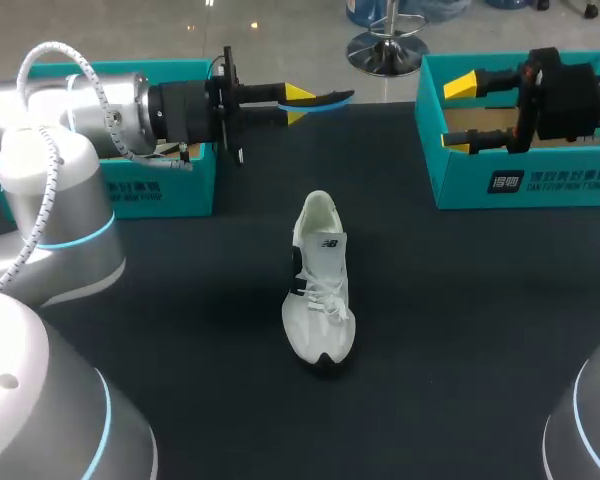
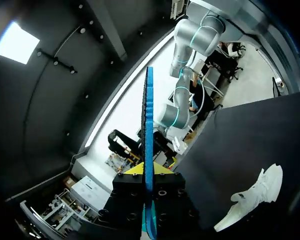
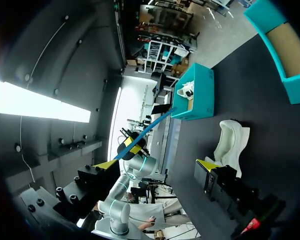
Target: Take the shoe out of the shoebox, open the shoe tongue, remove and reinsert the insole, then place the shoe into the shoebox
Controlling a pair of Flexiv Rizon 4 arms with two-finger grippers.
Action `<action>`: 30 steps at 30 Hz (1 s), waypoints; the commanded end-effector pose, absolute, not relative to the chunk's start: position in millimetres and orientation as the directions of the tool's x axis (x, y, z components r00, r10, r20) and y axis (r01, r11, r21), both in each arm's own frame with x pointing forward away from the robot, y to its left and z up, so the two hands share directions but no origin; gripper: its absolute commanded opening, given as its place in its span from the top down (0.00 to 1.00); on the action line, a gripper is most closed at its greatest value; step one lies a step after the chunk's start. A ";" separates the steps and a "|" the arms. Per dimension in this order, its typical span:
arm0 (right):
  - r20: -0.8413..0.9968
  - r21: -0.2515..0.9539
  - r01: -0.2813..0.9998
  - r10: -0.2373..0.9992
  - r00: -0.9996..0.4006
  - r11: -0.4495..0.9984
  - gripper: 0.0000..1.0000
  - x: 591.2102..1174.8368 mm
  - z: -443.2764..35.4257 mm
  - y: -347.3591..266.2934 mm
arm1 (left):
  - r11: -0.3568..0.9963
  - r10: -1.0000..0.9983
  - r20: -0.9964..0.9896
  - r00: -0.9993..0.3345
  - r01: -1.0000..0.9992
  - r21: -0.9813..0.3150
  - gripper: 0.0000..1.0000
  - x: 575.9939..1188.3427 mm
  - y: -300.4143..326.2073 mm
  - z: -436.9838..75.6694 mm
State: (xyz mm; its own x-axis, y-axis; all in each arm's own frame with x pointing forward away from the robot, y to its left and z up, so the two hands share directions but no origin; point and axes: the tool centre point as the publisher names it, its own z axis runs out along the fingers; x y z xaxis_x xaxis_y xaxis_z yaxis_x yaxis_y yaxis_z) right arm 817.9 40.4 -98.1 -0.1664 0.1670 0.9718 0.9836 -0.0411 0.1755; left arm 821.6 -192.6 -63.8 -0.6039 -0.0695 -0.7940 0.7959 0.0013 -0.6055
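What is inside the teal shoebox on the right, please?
Only brown cardboard lining shows inside the shoebox; the open right gripper covers part of the interior in the head view.

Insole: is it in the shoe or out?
Out. The left claw grips the blue insole in the air, apart from the white shoe standing on the table.

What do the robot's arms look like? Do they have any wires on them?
The left arm and right arm are fat, rounded, silvery-white tubes with glowing light-blue rings. A white braided cable loops over the left one. Each arm ends in a blocky black part, the left tool and the right tool, with two bright yellow wedge-shaped tips.
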 end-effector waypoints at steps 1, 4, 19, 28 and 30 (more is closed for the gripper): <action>0.971 0.175 0.984 0.170 -0.165 -0.042 0.00 816.8 -98.0 40.5 | -0.136 -0.112 -0.048 -0.993 0.063 -0.989 1.00 817.2 -192.2 -62.4; 0.971 0.175 0.984 0.170 -0.165 -0.042 0.00 816.8 -98.0 40.5 | -0.136 -0.112 -0.048 -0.993 0.063 -0.989 1.00 817.2 -192.2 -62.4; 0.971 0.175 0.984 0.170 -0.165 -0.042 0.00 816.8 -98.0 40.5 | -0.032 -0.120 0.311 -0.943 -0.310 -0.950 1.00 811.4 -194.2 -59.4; 0.971 0.175 0.984 0.170 -0.165 -0.042 0.00 816.8 -98.0 40.5 | 0.061 -0.138 0.710 -0.690 -0.722 -0.689 1.00 805.2 -194.2 -64.1; 0.971 0.175 0.984 0.170 -0.165 -0.042 0.00 816.8 -98.0 40.5 | 0.088 -0.139 0.759 -0.636 -0.772 -0.630 1.00 806.4 -193.9 -67.6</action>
State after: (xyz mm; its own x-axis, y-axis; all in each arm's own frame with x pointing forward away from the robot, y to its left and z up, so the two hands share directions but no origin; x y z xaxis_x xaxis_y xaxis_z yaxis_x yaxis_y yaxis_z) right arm 817.9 40.6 -98.3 -0.1667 0.1660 0.9719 0.9836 -0.0416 0.1758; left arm 807.4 -195.1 -69.0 -0.9895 -0.1093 0.0940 -0.0880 -0.0588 -0.9944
